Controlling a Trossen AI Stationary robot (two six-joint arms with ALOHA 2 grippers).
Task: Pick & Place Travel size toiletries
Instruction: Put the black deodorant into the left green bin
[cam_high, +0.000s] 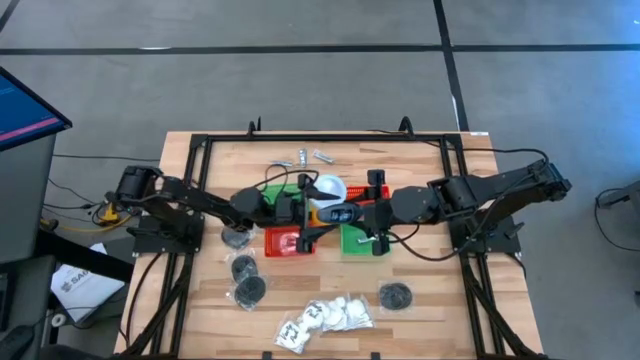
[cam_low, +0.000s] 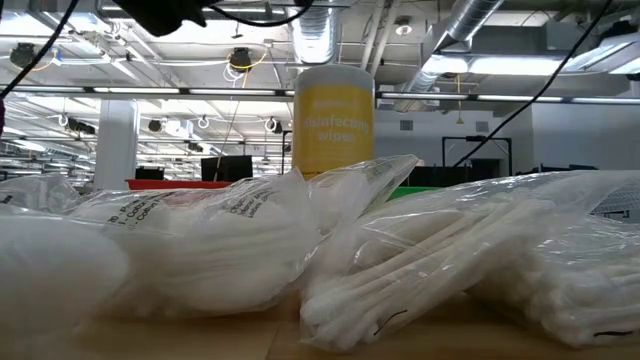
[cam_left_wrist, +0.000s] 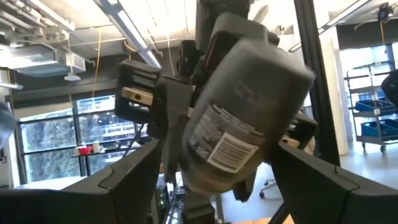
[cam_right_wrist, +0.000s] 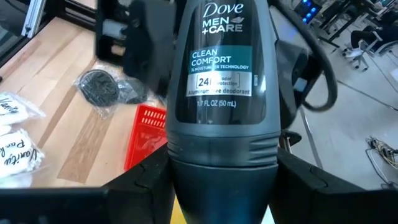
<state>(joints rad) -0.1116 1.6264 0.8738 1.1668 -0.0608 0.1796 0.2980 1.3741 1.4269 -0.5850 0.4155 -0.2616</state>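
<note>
Dark grey plastic fills both wrist views: a roll-on deodorant (cam_right_wrist: 221, 93) (label reading "Clean Comfort") sits clamped in the right gripper (cam_high: 342, 213), not in the left gripper (cam_high: 312, 212), whose fingers (cam_left_wrist: 134, 180) stand wide on either side of it, above the table's (cam_high: 440, 290) centre. Below lie a red basket (cam_high: 283, 241), green basket (cam_high: 357, 239) and yellow canister (cam_high: 322, 212). Bagged dark rounds (cam_high: 397, 296) and white packets (cam_high: 325, 318) rest nearer the front edge.
</note>
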